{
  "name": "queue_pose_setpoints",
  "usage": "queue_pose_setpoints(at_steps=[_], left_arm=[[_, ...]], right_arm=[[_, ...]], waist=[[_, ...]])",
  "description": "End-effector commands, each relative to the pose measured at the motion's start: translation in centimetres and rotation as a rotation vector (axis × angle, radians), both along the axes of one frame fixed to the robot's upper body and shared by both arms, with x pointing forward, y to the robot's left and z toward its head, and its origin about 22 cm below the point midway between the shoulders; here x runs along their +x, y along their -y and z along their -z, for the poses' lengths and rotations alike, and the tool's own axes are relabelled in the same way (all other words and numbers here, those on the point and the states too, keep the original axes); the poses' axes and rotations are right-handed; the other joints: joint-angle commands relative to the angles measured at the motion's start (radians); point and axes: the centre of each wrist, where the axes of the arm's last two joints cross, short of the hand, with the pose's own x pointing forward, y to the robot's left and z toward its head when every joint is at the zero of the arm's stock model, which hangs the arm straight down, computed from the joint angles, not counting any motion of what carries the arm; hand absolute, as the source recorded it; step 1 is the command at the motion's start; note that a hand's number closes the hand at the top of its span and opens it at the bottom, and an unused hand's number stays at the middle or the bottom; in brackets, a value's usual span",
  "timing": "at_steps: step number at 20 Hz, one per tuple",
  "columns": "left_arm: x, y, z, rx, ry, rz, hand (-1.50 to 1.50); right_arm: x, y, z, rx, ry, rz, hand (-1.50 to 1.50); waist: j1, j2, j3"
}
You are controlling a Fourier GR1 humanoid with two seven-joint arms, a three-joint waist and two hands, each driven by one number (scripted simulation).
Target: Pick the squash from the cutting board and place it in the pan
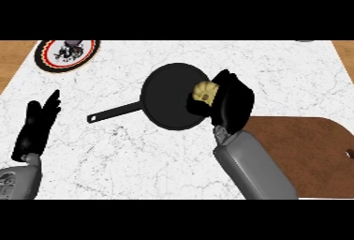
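Note:
A black pan [166, 96] lies on the white marble counter, its handle pointing down-left. My right hand [232, 101] hovers over the pan's right rim, fingers curled round a yellowish squash [204, 92] that shows only in part. A brown cutting board [304, 150] lies to the lower right, partly hidden by my right forearm, with nothing seen on its visible part. My left hand [38, 124] rests at the left, fingers straight and pointing up, holding nothing.
A round plate [67, 54] with a red and black rim and a dark figure sits at the far left corner. Wooden surface shows beyond the counter's left and right edges. Bare marble lies between the pan's handle and my left hand.

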Motion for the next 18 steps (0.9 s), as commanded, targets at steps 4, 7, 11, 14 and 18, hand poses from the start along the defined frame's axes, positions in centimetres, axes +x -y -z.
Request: queue_pose_setpoints(at_steps=[4, 7, 11, 14, 18], left_arm=[[0.3, 1.3, 0.0, 0.016, 0.009, 0.017, 0.0], [0.7, 0.7, -0.3, 0.009, -0.002, 0.037, 0.0], [1.6, 2.3, -0.2, -0.001, 0.017, 0.058, 0.0], [1.7, 2.8, -1.2, 0.011, 0.037, 0.089, 0.0], [1.5, 2.6, -0.7, -0.008, 0.028, 0.091, 0.0]], right_arm=[[4.4, 0.7, 3.2, 0.192, -0.017, 0.125, 1.5], [4.8, 1.0, 5.5, 0.221, -0.022, 0.127, 1.5], [5.9, 1.4, 5.2, 0.357, 0.026, 0.13, -1.5], [6.6, 1.7, 5.5, 0.4, 0.013, 0.136, -1.5], [7.3, 2.2, 6.0, 0.422, 0.064, 0.139, -1.5]], waist=[[0.017, 0.004, 0.001], [0.039, 0.011, 0.001], [0.054, 0.023, 0.003], [0.084, 0.027, 0.004], [0.08, 0.025, 0.003]])
